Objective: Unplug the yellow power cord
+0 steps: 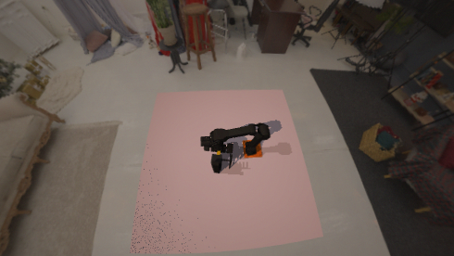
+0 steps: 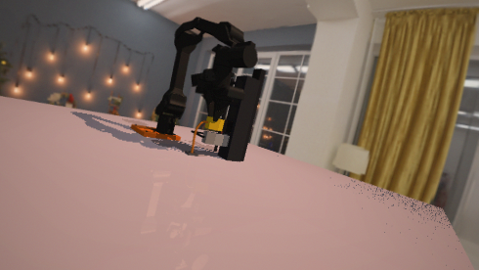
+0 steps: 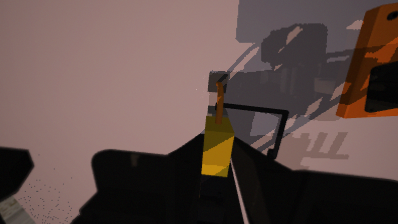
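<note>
I've got the gripper point(image 3: 218, 172) clamped on the yellow plug point(image 3: 217, 147), jaws narrow w/ the plug body between them. In the wrist view the plug sits center frame, lower half, dark fingers on either side of it. An orange cord point(image 3: 219, 102) runs up from the plug's top toward a small grey block point(image 3: 218, 80) just above center.

Ext. view: the arm point(image 2: 183, 59) arches from its orange base point(image 2: 152, 131), left of center, and bends down over the black power strip point(image 2: 242, 117), which stands upright near mid-frame. The plug point(image 2: 214, 123) shows as a yellow bit against the strip's left face, w/ a grey piece point(image 2: 215, 139) right below it and the cord point(image 2: 195, 138) looping down to the pink table point(image 2: 147, 210). Can't tell from here whether the prongs are seated in the strip or already out.

Top view: the arm point(image 1: 233, 133) lies across the middle of the pink surface point(image 1: 185, 204), base point(image 1: 254, 150) to the right of center, the strip point(image 1: 218, 163) just below-left of the wrist. A speck of yellow point(image 1: 219, 151) is all I see of the plug there.
</note>
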Available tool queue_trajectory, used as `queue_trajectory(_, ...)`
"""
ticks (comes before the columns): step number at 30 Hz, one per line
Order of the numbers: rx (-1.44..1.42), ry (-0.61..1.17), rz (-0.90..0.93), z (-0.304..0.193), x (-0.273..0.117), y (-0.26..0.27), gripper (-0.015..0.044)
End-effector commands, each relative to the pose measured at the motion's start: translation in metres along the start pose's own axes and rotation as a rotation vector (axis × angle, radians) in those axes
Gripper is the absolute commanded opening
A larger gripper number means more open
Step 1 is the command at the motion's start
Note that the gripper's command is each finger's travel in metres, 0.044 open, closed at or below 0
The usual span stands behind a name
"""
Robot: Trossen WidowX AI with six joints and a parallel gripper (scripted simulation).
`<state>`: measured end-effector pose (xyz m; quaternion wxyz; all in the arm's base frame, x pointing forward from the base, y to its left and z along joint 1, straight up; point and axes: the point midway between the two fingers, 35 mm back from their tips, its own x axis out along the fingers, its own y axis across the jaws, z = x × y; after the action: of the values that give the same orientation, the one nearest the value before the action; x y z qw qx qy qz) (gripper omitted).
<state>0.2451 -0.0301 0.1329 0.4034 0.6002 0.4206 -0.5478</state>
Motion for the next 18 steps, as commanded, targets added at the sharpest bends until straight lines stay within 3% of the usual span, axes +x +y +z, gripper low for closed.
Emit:
queue_trajectory(1, 0.021, -0.059, 0.005, 0.022, -0.001, 0.001, 0.0)
queue_trajectory(18, 0.022, -0.065, 0.005, 0.05, -0.002, -0.002, 0.0)
